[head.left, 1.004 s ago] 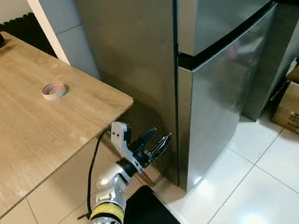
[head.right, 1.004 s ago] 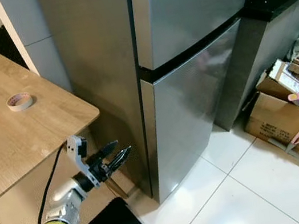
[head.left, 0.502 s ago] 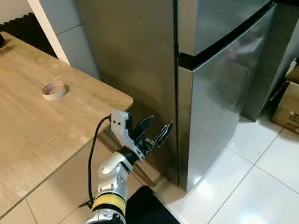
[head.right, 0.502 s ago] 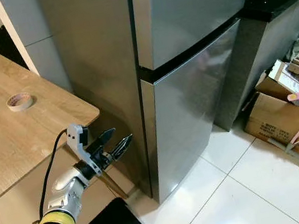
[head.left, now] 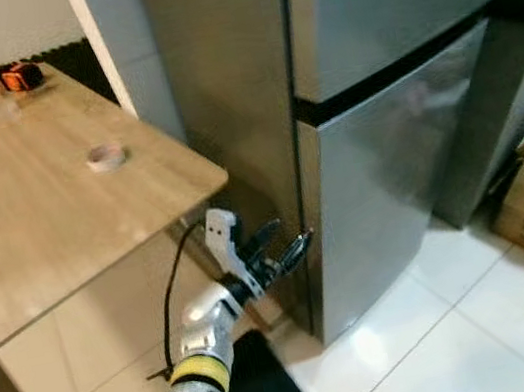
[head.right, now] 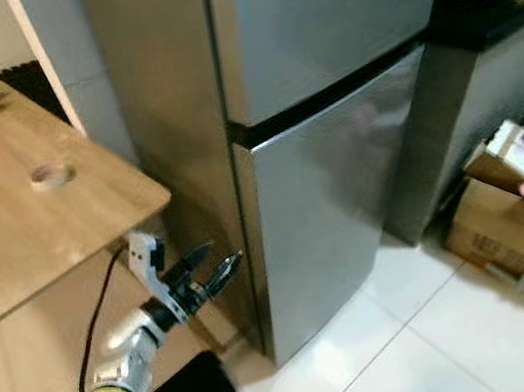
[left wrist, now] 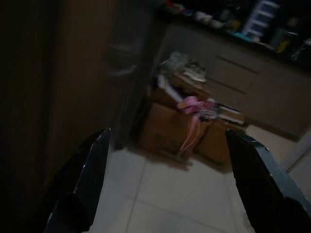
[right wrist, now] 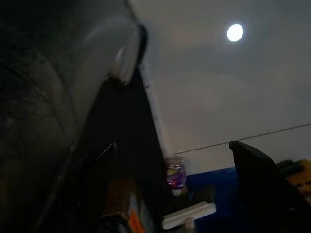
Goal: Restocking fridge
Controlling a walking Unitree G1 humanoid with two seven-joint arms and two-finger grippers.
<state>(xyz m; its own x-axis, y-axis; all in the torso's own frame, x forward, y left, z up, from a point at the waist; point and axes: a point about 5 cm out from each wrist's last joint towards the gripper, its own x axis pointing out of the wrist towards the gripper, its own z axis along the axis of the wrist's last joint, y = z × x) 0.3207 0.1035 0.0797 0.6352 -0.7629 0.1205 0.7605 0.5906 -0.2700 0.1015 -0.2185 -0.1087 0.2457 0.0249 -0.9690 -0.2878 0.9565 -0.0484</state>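
Reaching: left gripper (head.left: 287,250) spread wide | steel fridge (head.left: 380,114) shut | white-tiled floor (head.left: 467,322)

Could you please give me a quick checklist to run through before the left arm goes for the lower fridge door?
1. Left pincer open: ok, its fingers are spread with nothing between them.
2. Left pincer level with the lower fridge door: ok, it sits by that door's left edge, below the dark gap between the doors.
3. Contact with the door edge: cannot tell; the fingertips look close to it.
4. Both fridge doors closed: ok.
5. Swing path: cannot tell; cardboard boxes sit on the floor to the right.
6. Table corner clear of the arm: ok, the arm passes under it.
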